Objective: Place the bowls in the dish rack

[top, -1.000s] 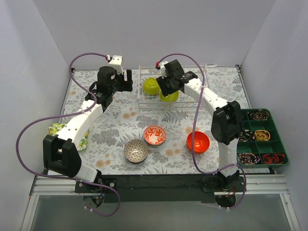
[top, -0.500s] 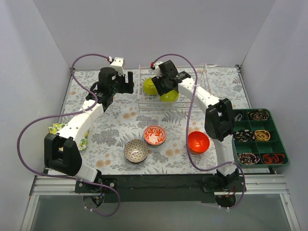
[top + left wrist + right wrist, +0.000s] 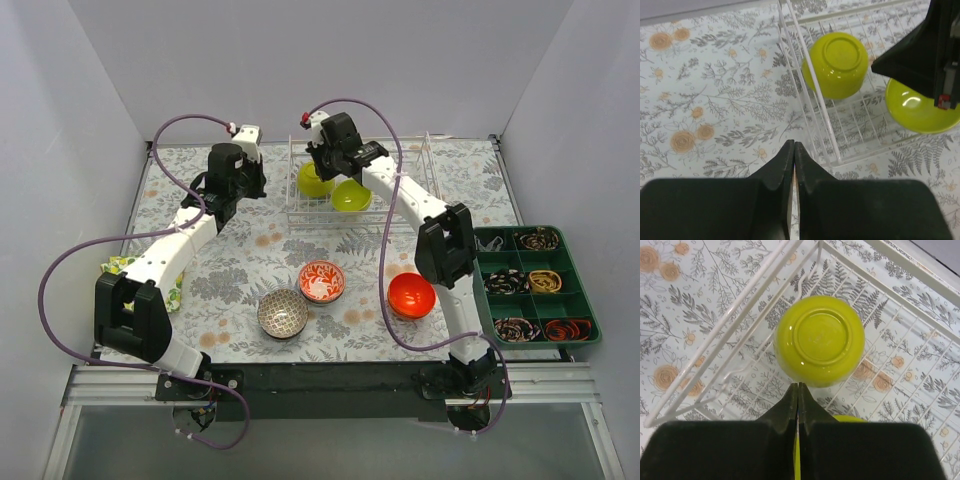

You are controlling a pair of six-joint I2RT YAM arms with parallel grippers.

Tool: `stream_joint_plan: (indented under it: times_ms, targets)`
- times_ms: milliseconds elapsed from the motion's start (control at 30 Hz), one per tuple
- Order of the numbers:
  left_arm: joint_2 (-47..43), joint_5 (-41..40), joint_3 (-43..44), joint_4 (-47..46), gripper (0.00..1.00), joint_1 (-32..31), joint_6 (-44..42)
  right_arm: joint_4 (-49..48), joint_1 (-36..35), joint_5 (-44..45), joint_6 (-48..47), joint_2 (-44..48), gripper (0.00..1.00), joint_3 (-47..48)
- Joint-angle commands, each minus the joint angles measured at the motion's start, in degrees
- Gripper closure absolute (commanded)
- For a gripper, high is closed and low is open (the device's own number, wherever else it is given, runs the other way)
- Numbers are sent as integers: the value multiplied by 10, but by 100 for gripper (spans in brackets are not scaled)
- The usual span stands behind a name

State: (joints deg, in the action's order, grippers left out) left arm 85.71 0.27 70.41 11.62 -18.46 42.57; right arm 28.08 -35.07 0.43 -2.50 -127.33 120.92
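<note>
Seen from above, the left lime bowl [image 3: 314,180] and right lime bowl [image 3: 351,196] sit in the dish rack [image 3: 310,212], while the red-and-white bowl [image 3: 321,282], dark patterned bowl [image 3: 282,313] and orange-red bowl [image 3: 411,295] wait on the table [image 3: 240,260]. At the left wrist, the left gripper [image 3: 794,155] is pinched shut and empty, outside the rack wall. At the right wrist, the right gripper [image 3: 798,395] is likewise shut and empty, just beside the upturned left lime bowl [image 3: 819,340]. Next, I judge, an arm must open its jaws and fetch a table bowl.

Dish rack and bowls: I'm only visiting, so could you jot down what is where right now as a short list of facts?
In dish rack: two lime-green bowls, one showing its base, one open side up
On table: red-and-white patterned bowl, dark brown-and-white patterned bowl, orange-red bowl
Left gripper: shut, empty, just outside the rack
Right gripper: shut, empty, over the rack
Bowls left to load: three in view
</note>
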Motion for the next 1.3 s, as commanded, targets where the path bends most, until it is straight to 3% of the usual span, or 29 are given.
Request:
stream_joint_plan:
  times_ms: [0,667,1000,1267]
  targets:
    - [-9,16,-20,6,100,2,4,-36,-1,-19,9,-28,99,42]
    - [21,57,-12,17,100,2,16,-55,44,71,2,-108,99,80]
    - [36,73,-5,16,100,2,24,-97,58,-66,-15,-64,99,82]
    - [45,76,4,21,100,2,24,-148,57,-89,7,-87,99,95]
